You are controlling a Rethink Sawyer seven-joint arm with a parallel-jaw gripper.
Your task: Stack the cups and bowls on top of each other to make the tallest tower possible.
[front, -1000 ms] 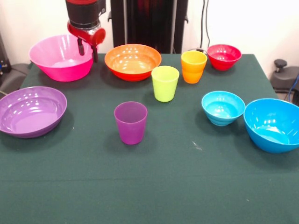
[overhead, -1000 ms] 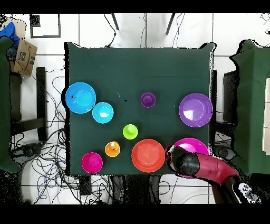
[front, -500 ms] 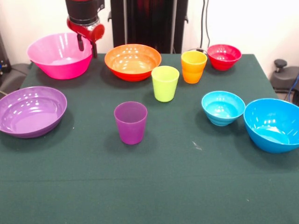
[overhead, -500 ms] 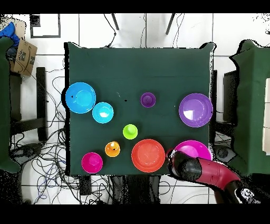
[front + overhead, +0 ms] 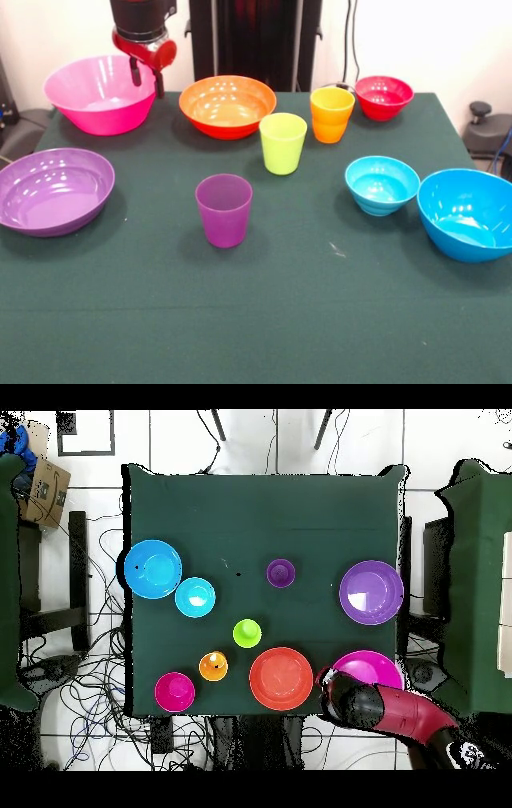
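Front view shows the pincer (image 5: 146, 76) open by the big pink bowl (image 5: 100, 94) at its three o'clock rim, toward eleven o'clock on the worktop (image 5: 320, 304). Light, stiff, glossy plastic looks slippery; the thin rim seems the surest hold.

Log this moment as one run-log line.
stage: first grasp | hand: at pink bowl rim, grip unclear | other bowls, cups: apart on table, upright | stacked: none

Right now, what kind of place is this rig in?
Probably a robotics lab: a green-clothed table stands on a white tiled floor strewn with loose cables, with a cardboard box at the side.
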